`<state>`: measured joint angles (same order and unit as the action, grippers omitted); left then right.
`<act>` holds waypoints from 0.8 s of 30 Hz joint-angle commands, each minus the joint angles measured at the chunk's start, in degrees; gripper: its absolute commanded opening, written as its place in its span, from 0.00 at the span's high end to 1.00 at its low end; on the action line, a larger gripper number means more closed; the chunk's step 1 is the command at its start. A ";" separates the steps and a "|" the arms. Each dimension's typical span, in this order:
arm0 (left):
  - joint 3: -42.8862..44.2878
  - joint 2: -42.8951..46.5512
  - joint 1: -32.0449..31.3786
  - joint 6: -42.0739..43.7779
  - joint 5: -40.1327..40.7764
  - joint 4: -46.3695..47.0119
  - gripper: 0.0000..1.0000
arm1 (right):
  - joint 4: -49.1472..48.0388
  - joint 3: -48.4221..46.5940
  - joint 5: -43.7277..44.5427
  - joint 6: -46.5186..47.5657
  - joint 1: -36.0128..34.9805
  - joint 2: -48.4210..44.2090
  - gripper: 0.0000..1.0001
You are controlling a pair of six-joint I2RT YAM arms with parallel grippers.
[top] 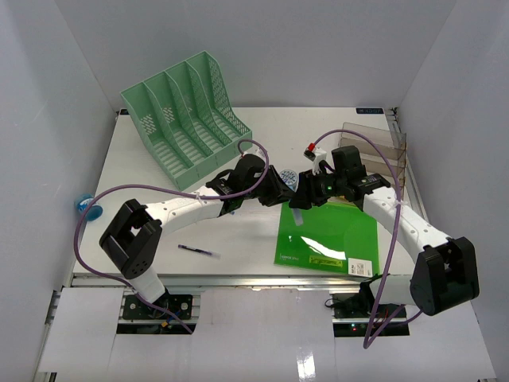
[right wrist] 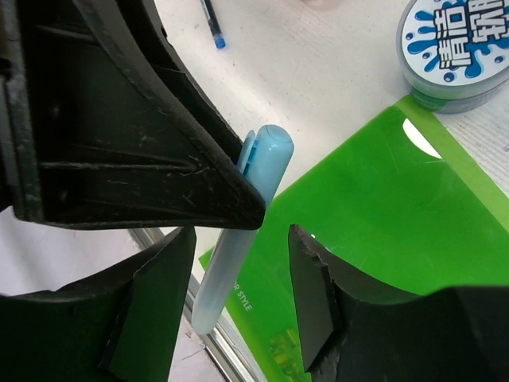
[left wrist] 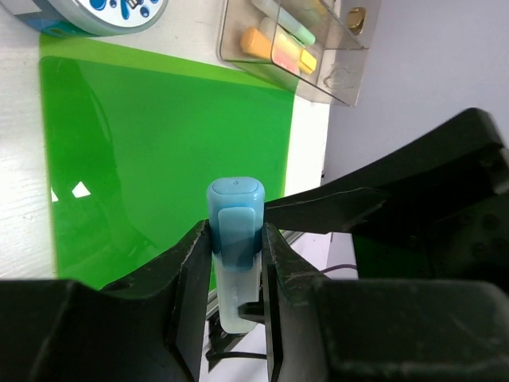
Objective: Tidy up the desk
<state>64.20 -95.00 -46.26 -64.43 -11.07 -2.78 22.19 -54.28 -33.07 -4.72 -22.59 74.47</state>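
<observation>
Two sets of fingers [left wrist: 191,278] (left clamping highlighter [left wrist: 235,231]) seemingly above desk [top: 246,245].

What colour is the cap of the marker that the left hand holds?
The marker has a light blue cap; the left wrist view shows it best.

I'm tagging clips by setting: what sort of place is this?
Likely a lab mock-up of an office workspace: a white desk holding a green file rack and a green folder, boxed in by plain grey walls.
</observation>
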 commanded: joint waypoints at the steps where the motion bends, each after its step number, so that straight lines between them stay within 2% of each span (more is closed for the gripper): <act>1: 0.69 1.96 -0.39 -0.94 -0.60 4.23 1.00 | -2.08 1.07 0.92 -1.26 -0.24 -0.09 0.45; 6: 1.27 1.30 -0.41 -1.58 -1.38 5.13 1.00 | -2.51 1.51 0.98 -1.17 -0.17 0.38 0.55; 10: 1.35 1.02 -0.41 -2.13 -1.91 6.01 0.98 | -2.76 1.48 0.27 -0.94 -0.02 0.58 0.73; 13: 1.16 0.71 -0.40 -2.30 -2.86 6.71 0.76 | -2.72 1.63 -1.66 0.20 0.72 0.38 0.86; 16: 0.41 1.21 -0.15 -0.37 -4.37 8.64 0.33 | -1.47 1.29 -2.34 4.39 1.31 -0.71 0.89; 17: -0.10 2.26 0.27 0.77 -4.35 8.57 0.27 | 0.05 1.12 -2.72 6.48 1.86 -1.22 0.91; 18: -0.61 3.32 0.69 1.93 -4.31 8.50 0.21 | 1.58 0.95 -3.10 8.57 2.41 -1.73 0.92; 24: -4.34 13.23 4.79 11.60 0.32 3.04 0.09 | 14.08 -2.24 -5.18 27.35 6.08 -3.08 0.92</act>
<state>61.55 -91.92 -43.97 -61.27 -13.17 2.37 27.21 -53.23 -35.48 8.27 -18.79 73.42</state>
